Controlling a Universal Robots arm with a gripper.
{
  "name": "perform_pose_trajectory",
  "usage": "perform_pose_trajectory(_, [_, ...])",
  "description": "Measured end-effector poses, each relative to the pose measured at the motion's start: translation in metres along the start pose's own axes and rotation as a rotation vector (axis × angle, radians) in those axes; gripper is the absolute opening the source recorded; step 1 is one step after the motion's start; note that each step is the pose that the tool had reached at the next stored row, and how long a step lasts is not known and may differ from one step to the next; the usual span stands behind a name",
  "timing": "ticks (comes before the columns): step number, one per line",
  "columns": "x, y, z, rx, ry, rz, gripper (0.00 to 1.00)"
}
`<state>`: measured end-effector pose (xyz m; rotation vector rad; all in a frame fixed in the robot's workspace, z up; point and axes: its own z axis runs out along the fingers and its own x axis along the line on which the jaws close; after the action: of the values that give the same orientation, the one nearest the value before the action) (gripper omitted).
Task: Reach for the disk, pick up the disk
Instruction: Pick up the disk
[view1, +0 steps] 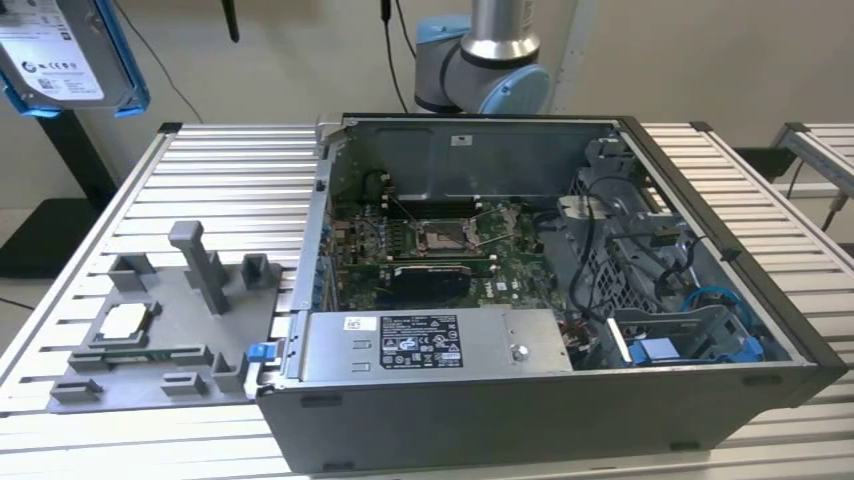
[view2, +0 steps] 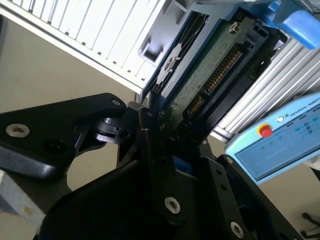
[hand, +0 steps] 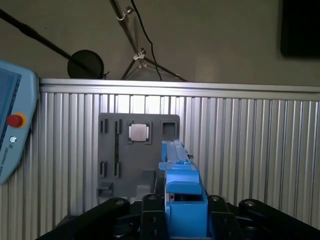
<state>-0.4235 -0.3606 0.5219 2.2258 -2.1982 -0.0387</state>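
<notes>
Exterior view: you see the disk (view1: 60, 55) at the upper left of the frame, held aloft, clear of the ribbed aluminium table (view1: 200, 170). Its white label faces out, and a blue bracket (view1: 130, 60) runs round its edges. The open case (view1: 534, 420) sits mid-frame.

Second wrist view: the black gripper (view2: 170, 130) is clamped on the disk, whose green circuit board (view2: 200, 85) is showing.

First wrist view: the bracket is edge-on in the gripper. Beyond it lies a flat grey fixture (hand: 115, 165) carrying a square chip (hand: 139, 132).

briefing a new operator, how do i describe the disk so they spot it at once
From the open computer case on the slatted table, look to the exterior view's upper left: the disk is up off the table, clamped in the gripper. It is a flat silver-grey slab with a white label and blue bracket, unlike the small square chip lying on the grey fixture.
</notes>
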Motion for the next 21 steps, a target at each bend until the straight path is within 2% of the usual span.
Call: perform_pose_trajectory(21, [0.0008, -0.0647, -0.0017, -0.0013, 0.0, 0.0, 0.0])
